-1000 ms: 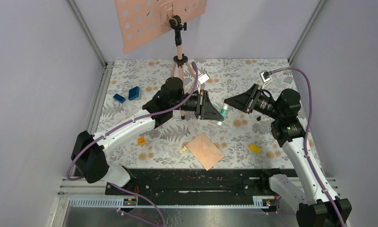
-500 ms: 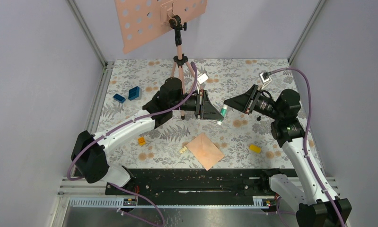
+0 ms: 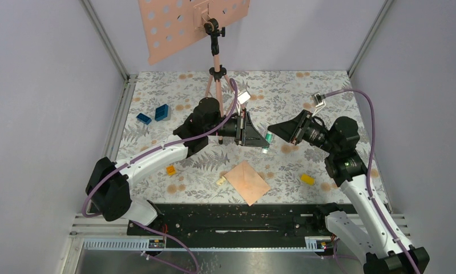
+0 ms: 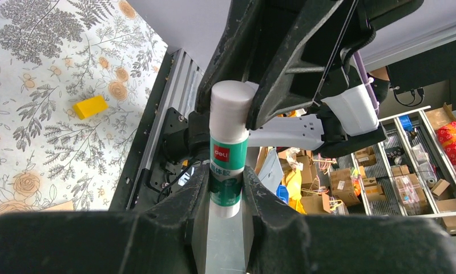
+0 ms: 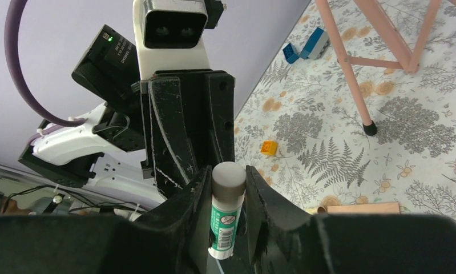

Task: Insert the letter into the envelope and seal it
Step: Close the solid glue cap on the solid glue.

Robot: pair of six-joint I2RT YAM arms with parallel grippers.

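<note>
Top external: left fingers (image 3: 251, 135) and right fingers (image 3: 283, 128) tight around one glue stick (image 3: 267, 136); envelope (image 3: 248, 181) contents hidden.

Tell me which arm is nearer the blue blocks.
Left. The left arm hangs with its wrist just right of the blue blocks; the right arm reaches in from the far right side, meeting it at the glue stick.

On the floral-patterned desk (image 3: 282, 85) we saw a peach-pink paper envelope (image 3: 247, 181), two blue blocks (image 3: 161, 112), an orange block (image 3: 170, 169) and a yellow block (image 3: 307, 179).
</note>
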